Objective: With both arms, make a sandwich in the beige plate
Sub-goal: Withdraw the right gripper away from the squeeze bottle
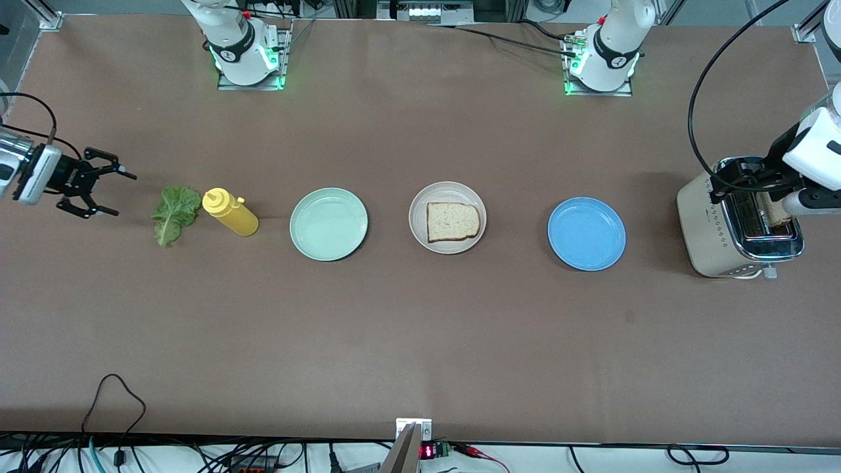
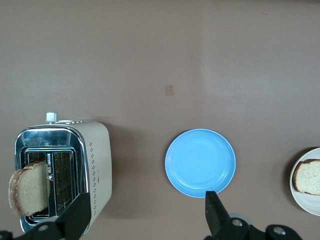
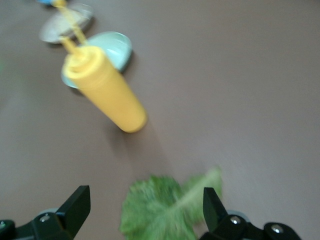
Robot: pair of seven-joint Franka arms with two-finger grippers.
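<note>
The beige plate [image 1: 447,191] sits mid-table with one toast slice [image 1: 452,221] lying on it; the plate [image 2: 303,202] and its toast slice [image 2: 310,177] also show in the left wrist view. A second toast slice [image 2: 29,194] stands up out of the toaster [image 1: 719,226]. My left gripper [image 1: 739,179] hangs open over the toaster, nothing between its fingers [image 2: 80,215]. A ruffled green lettuce leaf [image 1: 176,213] lies flat near the right arm's end. My right gripper [image 1: 121,194] is open and empty just beside the leaf [image 3: 165,210], pointing at it.
A yellow squeeze bottle [image 1: 230,211] stands upright between the lettuce and a mint green plate [image 1: 328,223]. A blue plate [image 1: 586,234] sits between the beige plate and the toaster. Both plates hold nothing. Cables run along the table's near edge.
</note>
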